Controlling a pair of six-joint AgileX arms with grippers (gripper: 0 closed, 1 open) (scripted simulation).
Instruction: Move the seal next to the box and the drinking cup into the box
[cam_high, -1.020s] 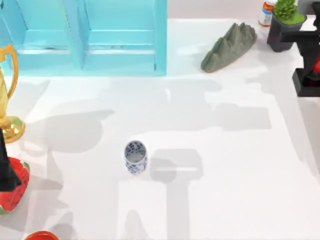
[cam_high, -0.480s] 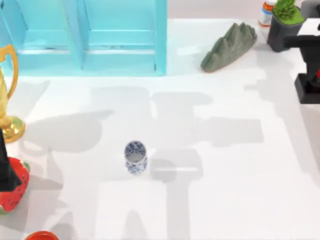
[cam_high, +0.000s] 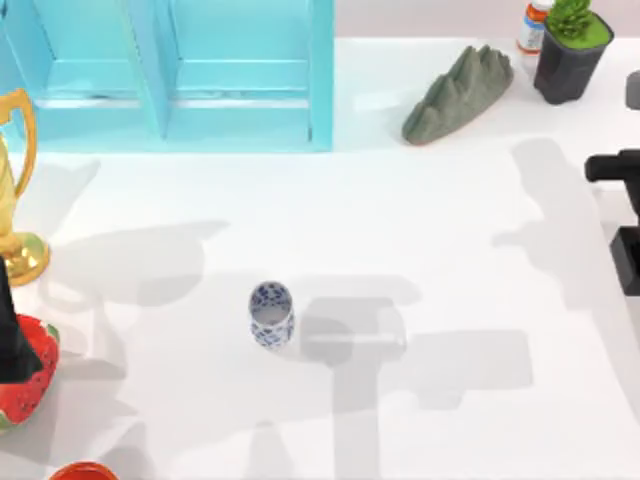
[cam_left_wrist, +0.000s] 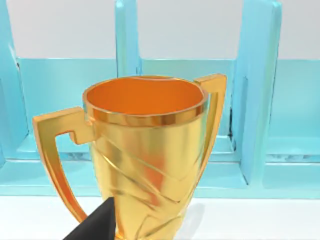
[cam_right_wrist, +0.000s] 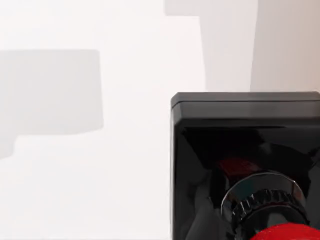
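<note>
White desk (cam_high: 420, 240), turquoise box (cam_high: 170, 75) far left. Right tool (cam_high: 625, 225) at right edge, closed on seal (cam_right_wrist: 245, 165) (red knob up). Left tool state: cannot tell. Cup (cam_high: 271, 314) mid-desk, untouched. Step: carrying seal. Next: travel left, set beside box.

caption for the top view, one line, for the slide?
Blue-patterned drinking cup stands alone mid-table before the turquoise box; right arm sits at the right edge.
</note>
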